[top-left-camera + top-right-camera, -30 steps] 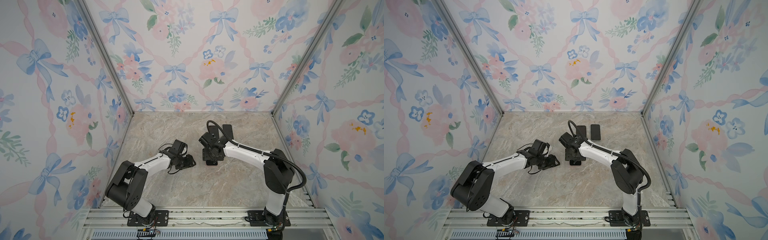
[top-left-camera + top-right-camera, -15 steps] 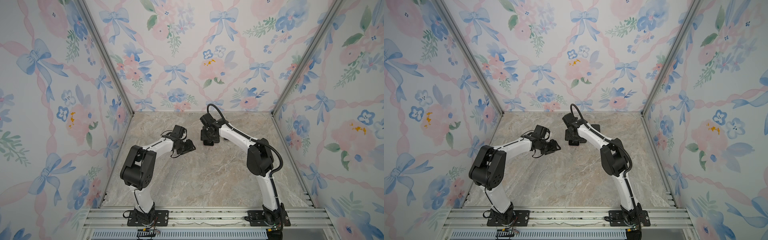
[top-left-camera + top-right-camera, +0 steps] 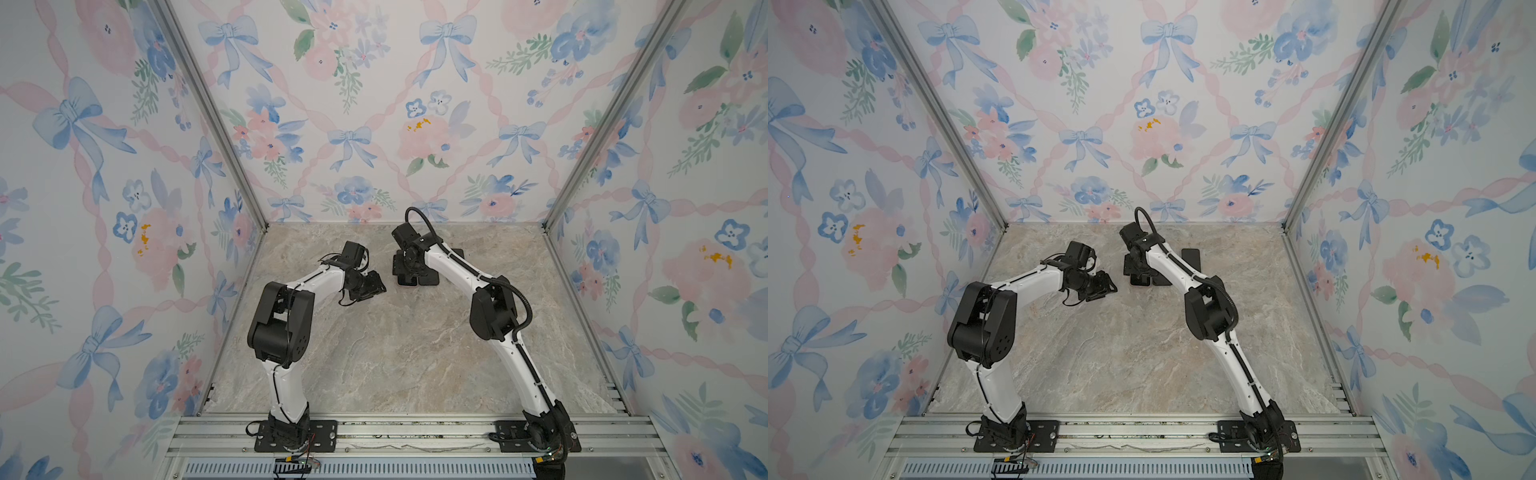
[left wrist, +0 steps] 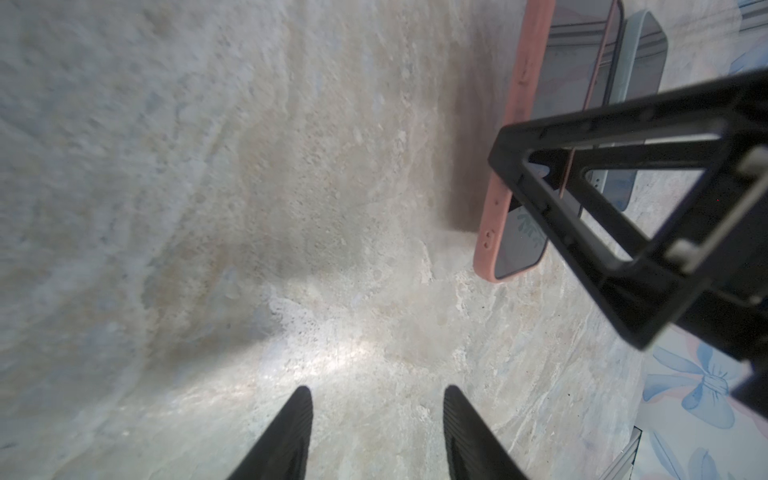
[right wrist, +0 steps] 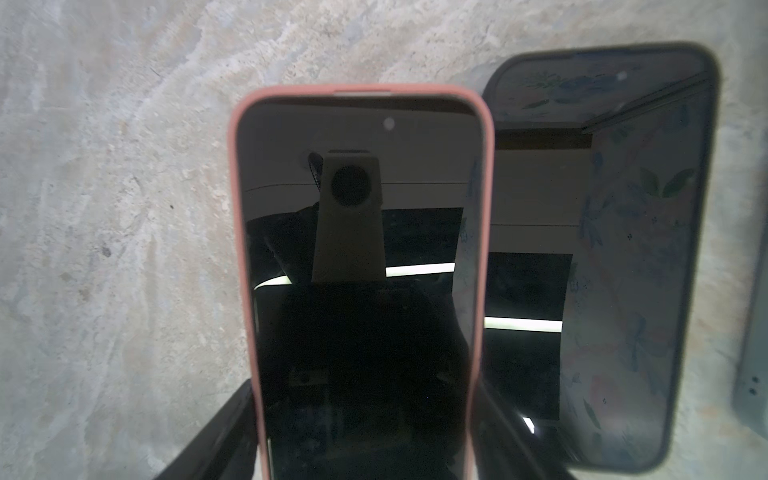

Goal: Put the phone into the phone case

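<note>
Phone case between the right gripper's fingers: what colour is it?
The phone case is salmon pink, clearest in the right wrist view.

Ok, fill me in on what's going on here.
The right hand grips the pink case by its long sides, with the phone sitting inside it, next to a second dark phone lying on the table. The left hand hangs open and empty nearby, touching nothing.
</note>
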Action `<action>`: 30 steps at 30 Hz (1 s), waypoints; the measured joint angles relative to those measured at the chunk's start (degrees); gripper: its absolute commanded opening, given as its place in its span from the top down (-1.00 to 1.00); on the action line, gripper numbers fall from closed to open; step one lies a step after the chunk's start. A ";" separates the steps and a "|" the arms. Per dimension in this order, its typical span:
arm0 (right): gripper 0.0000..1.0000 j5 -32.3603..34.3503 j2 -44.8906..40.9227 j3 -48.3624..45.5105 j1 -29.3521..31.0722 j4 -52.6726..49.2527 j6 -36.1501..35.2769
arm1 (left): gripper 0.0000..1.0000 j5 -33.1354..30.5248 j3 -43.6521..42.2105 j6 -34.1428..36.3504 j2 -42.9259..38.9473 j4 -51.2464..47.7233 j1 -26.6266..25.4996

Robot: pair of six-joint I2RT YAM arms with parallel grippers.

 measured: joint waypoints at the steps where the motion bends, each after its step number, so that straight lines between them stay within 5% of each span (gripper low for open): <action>1: -0.30 -0.04 0.09 0.00 -0.09 0.02 0.22 | -0.05 0.00 -0.02 0.15 0.00 -0.09 0.00; 19: -0.32 -0.37 3.26 1.84 -0.13 3.39 1.22 | -0.03 -0.02 -2.10 0.35 0.00 -0.09 0.68; 30: -0.60 -0.46 3.85 2.64 -0.17 3.96 2.82 | -0.03 0.00 -2.54 0.63 -0.02 -0.28 1.11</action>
